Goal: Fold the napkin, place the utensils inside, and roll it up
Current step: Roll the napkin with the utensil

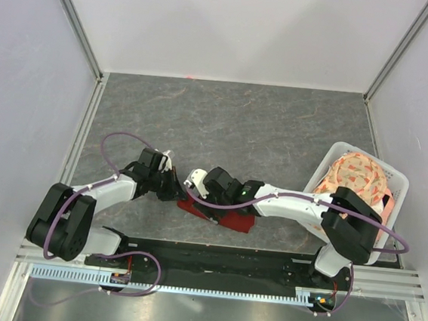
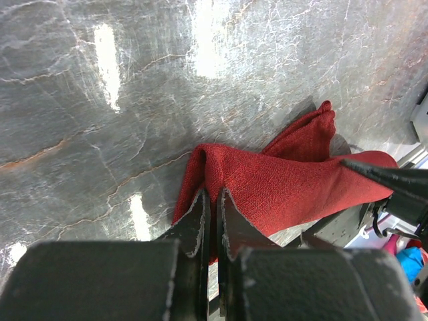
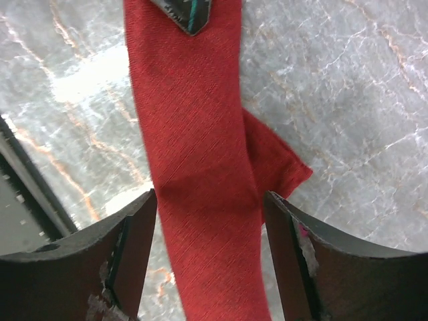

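Note:
The dark red napkin (image 1: 227, 218) lies as a folded strip on the grey table, near the front edge between the two arms. My left gripper (image 2: 212, 195) is shut on one end of the napkin (image 2: 287, 180), pinching a ridge of cloth between its tips. My right gripper (image 3: 210, 221) stands open over the strip (image 3: 200, 167), one finger (image 3: 137, 247) on each side with a gap to the cloth. In the top view the left gripper is at the napkin's left end and the right one over its middle. The utensils are hidden.
A white basket (image 1: 396, 178) holding a peach floral cloth (image 1: 356, 178) stands at the right edge of the table. A black rail (image 1: 227, 257) runs along the near edge. White walls close in the table on three sides.

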